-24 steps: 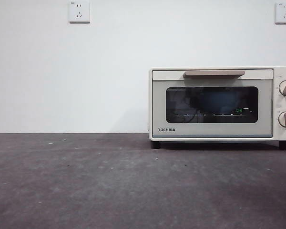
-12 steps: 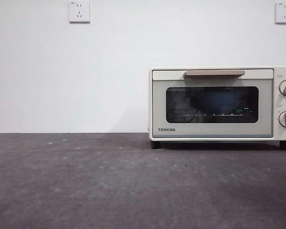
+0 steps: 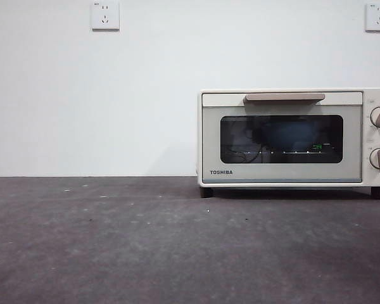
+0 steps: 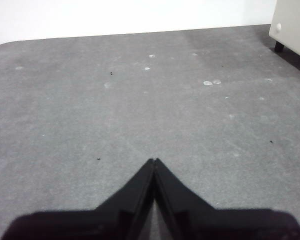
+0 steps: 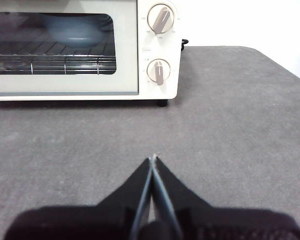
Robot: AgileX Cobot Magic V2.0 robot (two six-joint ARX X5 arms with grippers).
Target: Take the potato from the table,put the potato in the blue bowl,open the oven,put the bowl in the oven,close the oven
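Two grippers hang over the table (image 3: pixel 114 240), and both are empty. On the left gripper (image 4: pixel 154 161) the two black jaws are pressed tight together, tips touching, with nothing between them. It sits above bare grey table, and only a corner and one foot of the oven show far off at the side of its view. On the right gripper (image 5: pixel 153 159) the jaws are also pinched tight together, and they hold nothing and touch nothing. This gripper points at the oven (image 5: pixel 85 50) from a little way back, facing the side with the two knobs (image 5: pixel 160 45).

From the front, the cream TOSHIBA oven (image 3: pixel 294 139) stands on the table at the right, by the white wall. Its door is closed, and the beige handle (image 3: pixel 285 97) runs along the top of the door.

Through the dark glass, the right wrist view shows the blue bowl (image 5: pixel 77 30) inside, sitting on the wire rack (image 5: pixel 50 62). The front view shows a blue shape (image 3: pixel 292 136) behind the glass too. I cannot see the potato; it may be in the bowl, but the glass is too dark to tell.

Neither arm shows in the front view.
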